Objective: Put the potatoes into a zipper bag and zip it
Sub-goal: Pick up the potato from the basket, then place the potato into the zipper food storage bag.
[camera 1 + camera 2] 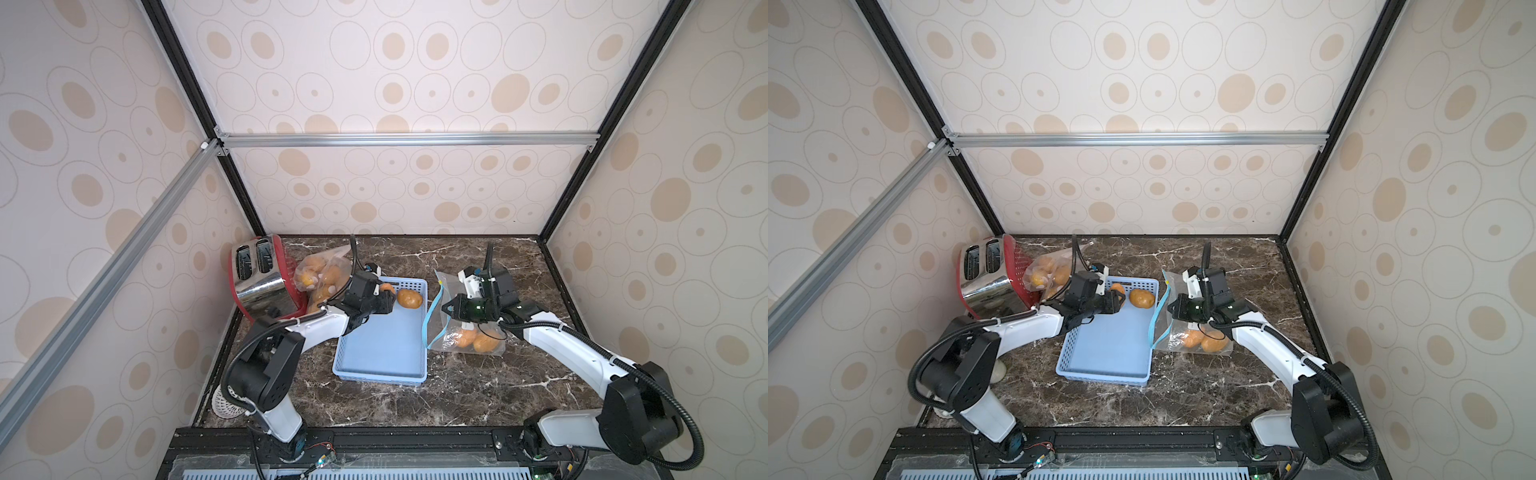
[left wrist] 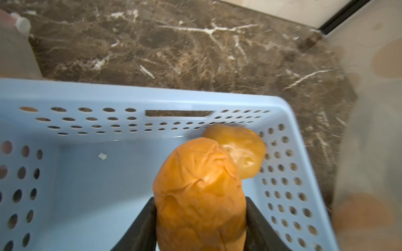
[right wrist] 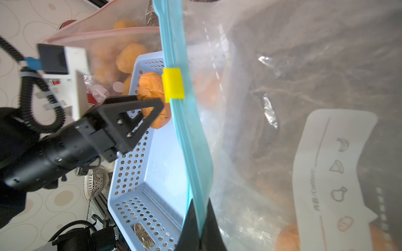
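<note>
Holding a wrinkled potato (image 2: pixel 200 195), the left gripper (image 1: pixel 387 300) could miss the zipper bag (image 3: pixel 272 87) if the right gripper's (image 3: pixel 201 230) rim pinch slipped.

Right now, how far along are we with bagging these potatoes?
Done: at least two potatoes sit in the blue-zip bag; a second bag by the toaster holds several more. In hand: the left gripper clamps a wrinkled potato over the basket, and the right gripper pinches the bag's zip strip. Left: drop that potato in, fetch the last potato from the basket, then zip.
</note>
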